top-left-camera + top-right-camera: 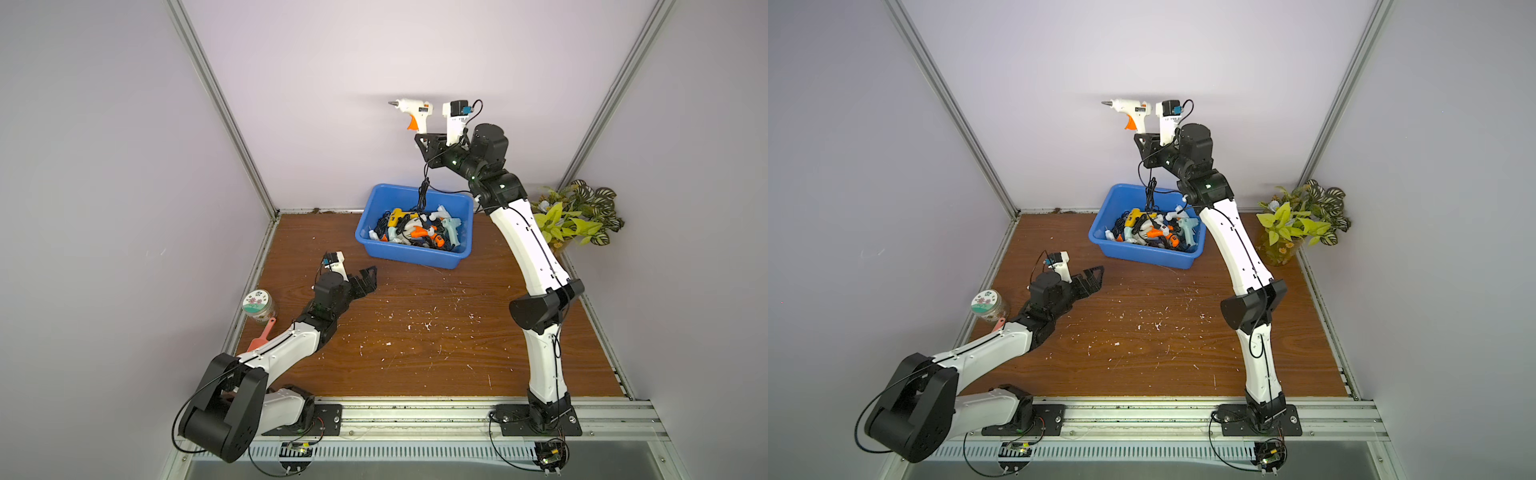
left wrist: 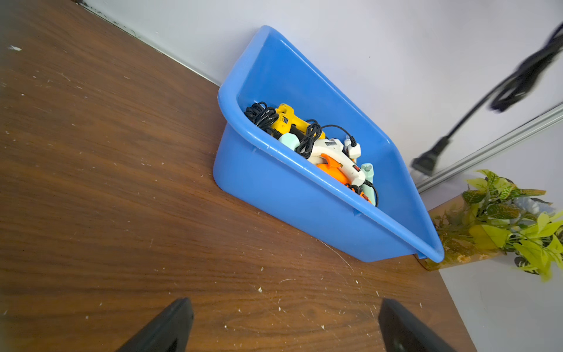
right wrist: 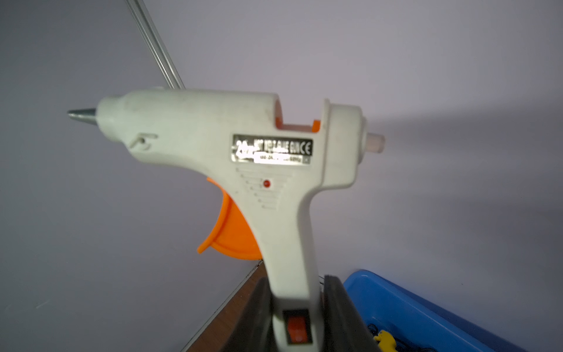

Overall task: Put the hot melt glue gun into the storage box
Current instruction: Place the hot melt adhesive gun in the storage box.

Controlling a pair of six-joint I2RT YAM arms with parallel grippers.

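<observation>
**Asker:** Where's the white hot melt glue gun (image 1: 413,110)?

**Me:** Pinched by its grip in my right gripper (image 1: 424,139), barrel level above the jaws. It's light, stiff, smooth plastic, I judge, and the grip is the place to hold.

**Asker:** What's around?

**Me:** Its black cord (image 1: 424,191) dangles beneath the jaws into the blue storage box (image 1: 411,254), onto a heap of glue guns (image 1: 415,230), and it could snag. My left gripper (image 1: 369,277) is spread, empty, well apart.

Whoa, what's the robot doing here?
The right gripper is shut on the handle of a white hot melt glue gun, holding it high in the air near the blue storage box. Its black cord hangs below it. The box already holds a pile of other glue guns. The left gripper is open and empty, low over the table. The gun isn't in the box yet.
</observation>
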